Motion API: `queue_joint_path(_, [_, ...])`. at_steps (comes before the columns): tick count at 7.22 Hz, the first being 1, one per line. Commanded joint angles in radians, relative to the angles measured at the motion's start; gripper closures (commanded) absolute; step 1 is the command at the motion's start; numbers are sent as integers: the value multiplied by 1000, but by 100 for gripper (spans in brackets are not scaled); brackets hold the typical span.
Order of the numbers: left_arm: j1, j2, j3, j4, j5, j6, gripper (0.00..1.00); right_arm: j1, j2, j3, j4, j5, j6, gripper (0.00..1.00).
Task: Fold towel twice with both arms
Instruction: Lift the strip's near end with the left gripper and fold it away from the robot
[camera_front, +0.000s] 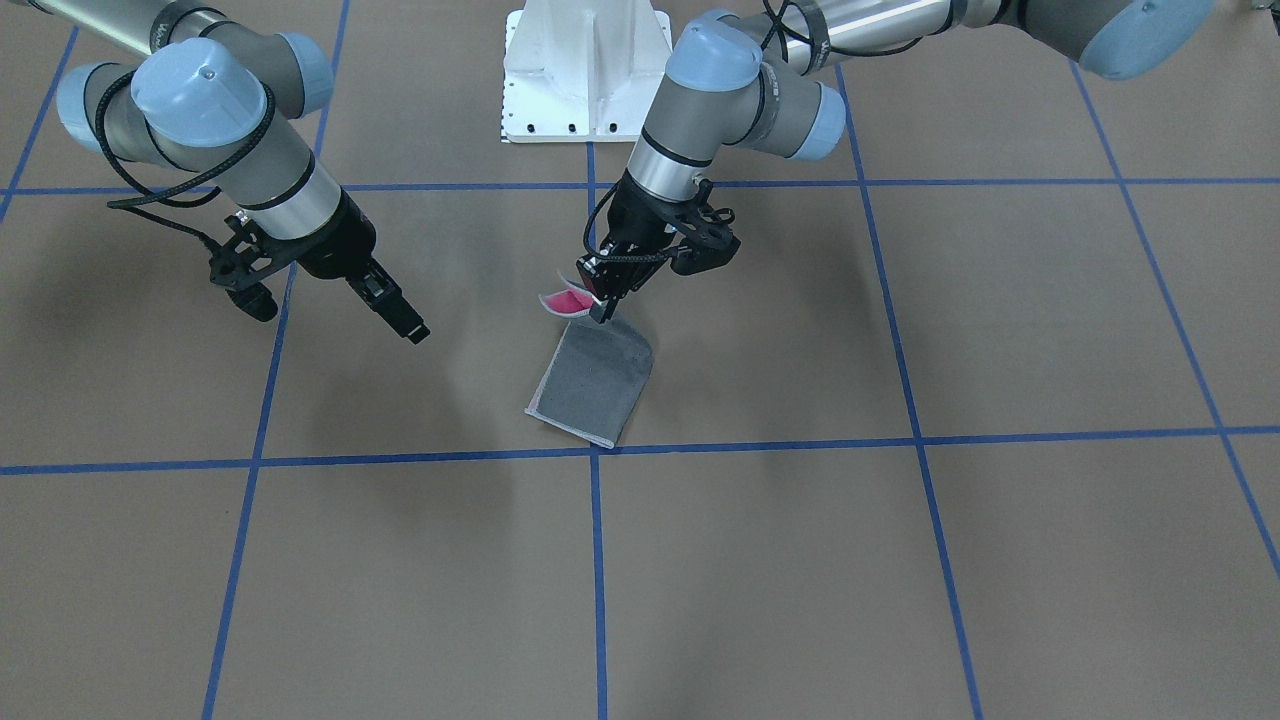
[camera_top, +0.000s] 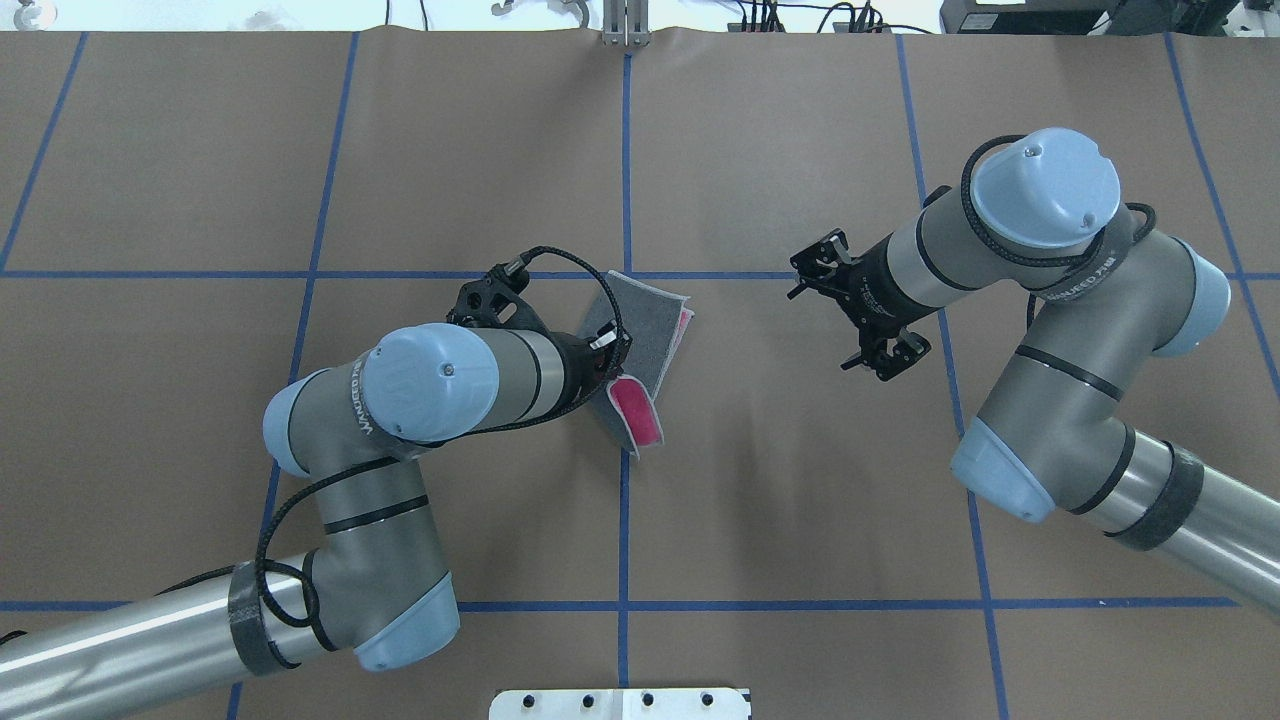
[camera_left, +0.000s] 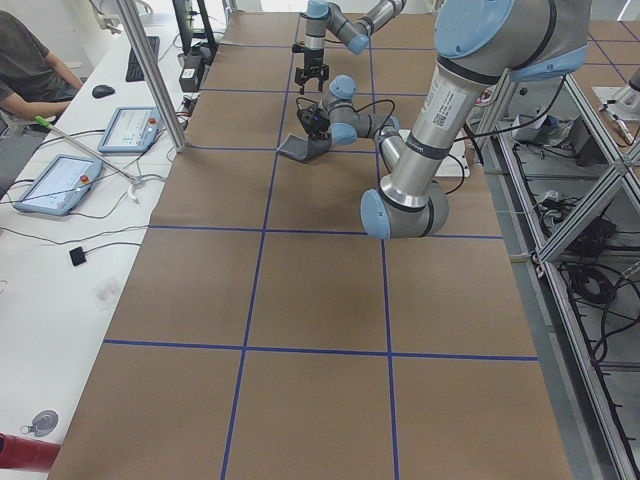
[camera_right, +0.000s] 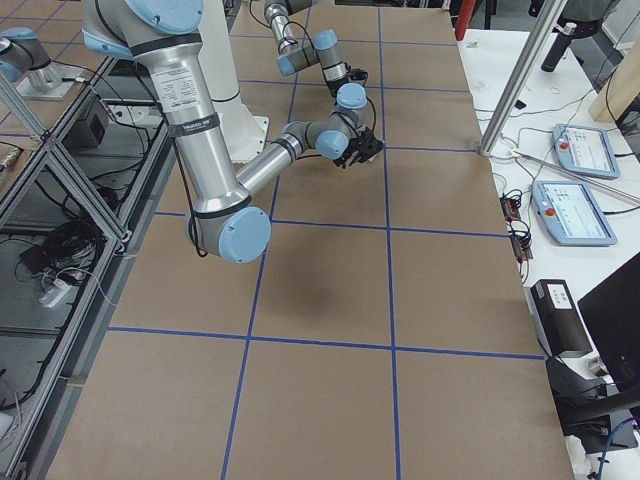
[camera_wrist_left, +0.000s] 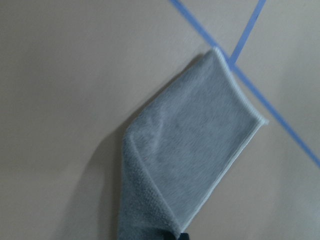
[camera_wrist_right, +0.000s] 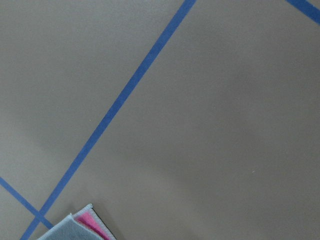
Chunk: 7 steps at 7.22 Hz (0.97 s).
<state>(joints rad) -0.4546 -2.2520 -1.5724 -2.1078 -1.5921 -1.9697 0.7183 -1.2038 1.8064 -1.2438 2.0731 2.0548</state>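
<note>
Towel (camera_front: 595, 380) sits mid-tabletop (camera_front: 900, 580), just by a blue tape crossing (camera_front: 594, 452), grey face up and looking already folded once. Left claw (camera_front: 603, 305) is clamped on the towel's robot-side end and holds it off the surface, pink inner face curling out beside the fingers. The far end lies flat. Right claw (camera_front: 412, 330) hangs well apart, holding nothing, and it is wide open. Likely step is the second fold. To do it well, carry the pinched end in a low arc over to the far edge and match the stitched borders before letting go. Go slow so the flat half doesn't drag or skew. The right claw could pin that half if it slides.
</note>
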Motion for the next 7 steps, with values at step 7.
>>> queue_joint_path(7, [-105, -138, 229, -12, -11, 11, 100, 23, -74, 33, 0, 27, -87, 0])
